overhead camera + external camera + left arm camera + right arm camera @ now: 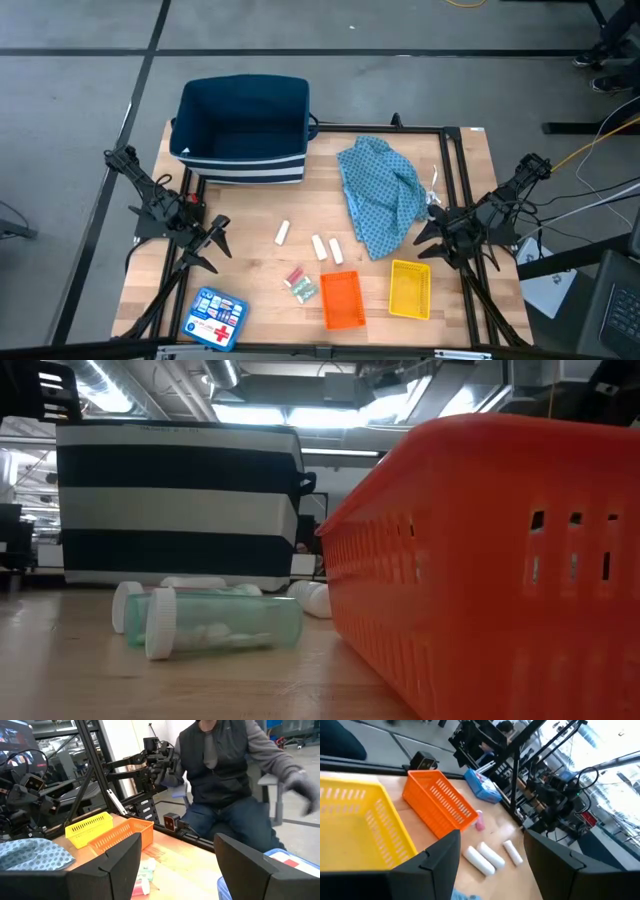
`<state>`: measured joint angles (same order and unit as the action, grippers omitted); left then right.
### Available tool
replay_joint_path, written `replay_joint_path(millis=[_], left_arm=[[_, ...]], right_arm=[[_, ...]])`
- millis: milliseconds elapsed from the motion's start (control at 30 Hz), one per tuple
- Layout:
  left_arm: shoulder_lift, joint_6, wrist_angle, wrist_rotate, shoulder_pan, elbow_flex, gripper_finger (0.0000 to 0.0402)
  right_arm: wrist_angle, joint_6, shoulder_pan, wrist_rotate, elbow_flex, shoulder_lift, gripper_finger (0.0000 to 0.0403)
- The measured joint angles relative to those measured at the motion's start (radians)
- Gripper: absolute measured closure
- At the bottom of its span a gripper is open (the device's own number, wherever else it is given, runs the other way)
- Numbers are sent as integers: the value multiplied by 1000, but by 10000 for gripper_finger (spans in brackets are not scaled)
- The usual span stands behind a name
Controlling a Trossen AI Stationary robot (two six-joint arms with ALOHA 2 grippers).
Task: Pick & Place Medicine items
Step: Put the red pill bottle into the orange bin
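Three small white sticks [282, 232] [319, 246] [336, 250] lie on their sides mid-table, and all three show in the right wrist view [480, 857] [512, 851]. A tiny red packet [294, 274] and a greenish one [303, 290] lie next to the orange tray [342, 300]. In the low view the greenish item [215, 625] looks like a capped vial lying on its side. My left gripper [215, 240] hovers open, left of the sticks. My right gripper [424, 236] hovers open near the blue cloth's edge, beyond the yellow tray [410, 288].
A navy striped basket [243, 128] stands at the far edge. The blue patterned cloth [382, 193] lies crumpled right of centre. A flat blue box with a red cross [216, 318] sits near the left front corner. A person [225, 770] sits beyond the table.
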<state>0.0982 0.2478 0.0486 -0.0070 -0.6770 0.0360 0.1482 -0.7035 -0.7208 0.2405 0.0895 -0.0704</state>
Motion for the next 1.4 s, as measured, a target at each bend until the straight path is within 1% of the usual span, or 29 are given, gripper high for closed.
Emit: replay_joint_path(millis=[200, 267, 333, 400, 467, 533, 633, 700, 767, 800, 833, 900, 933, 1000, 1067, 1133, 1200, 1300, 1400], left_arm=[[0, 0, 0, 0, 0, 0, 155], [0, 0, 0, 0, 0, 0, 155], [0, 0, 0, 0, 0, 0, 155], [0, 35, 0, -2, 0, 0, 155], [0, 102, 0, -2, 0, 0, 155], [0, 136, 5, 9, 0, 0, 155], [0, 136, 94, 87, 0, 0, 155], [0, 196, 157, 128, 0, 1, 155], [-1, 259, 178, 128, 0, 1, 155], [-1, 257, 179, 125, 0, 1, 155], [-1, 224, 177, 105, 1, 1, 155], [0, 70, 176, 20, 10, 1, 155], [0, -31, 177, -49, 18, 1, 155], [0, -218, 169, -221, 40, 1, 155], [0, -339, 170, -419, 65, 1, 155], [0, -397, 172, -600, 87, 1, 155], [0, -417, 173, -735, 104, 1, 155], [0, -416, 172, -873, 119, 1, 155], [0, -420, 173, -946, 126, 1, 155]], right_arm=[[-8, 170, 0, -105, 0, 0, 183], [-38, 277, 0, -109, 0, 0, 183], [-76, 395, 0, -93, 0, 0, 183], [-120, 483, 0, -64, 0, 0, 183], [-160, 506, 0, -25, 0, 0, 183], [-183, 508, 0, -4, 0, 0, 183], [-194, 509, 0, 3, 0, 0, 183], [-193, 508, 0, -12, 0, 0, 183], [-193, 509, 0, -23, 0, 0, 183], [-194, 511, 0, -23, 0, 0, 183], [-195, 512, 0, -20, 0, 0, 183], [-212, 493, 0, -16, 0, 0, 183], [-227, 480, 0, -14, 0, 0, 183], [-246, 458, 0, -13, 0, 0, 183], [-259, 453, 0, -13, 0, 0, 183], [-260, 458, 0, -26, 0, 0, 183], [-257, 476, 0, -82, 0, 0, 183], [-256, 524, 0, -161, 0, 0, 183], [-254, 564, 0, -209, 0, 0, 183]])
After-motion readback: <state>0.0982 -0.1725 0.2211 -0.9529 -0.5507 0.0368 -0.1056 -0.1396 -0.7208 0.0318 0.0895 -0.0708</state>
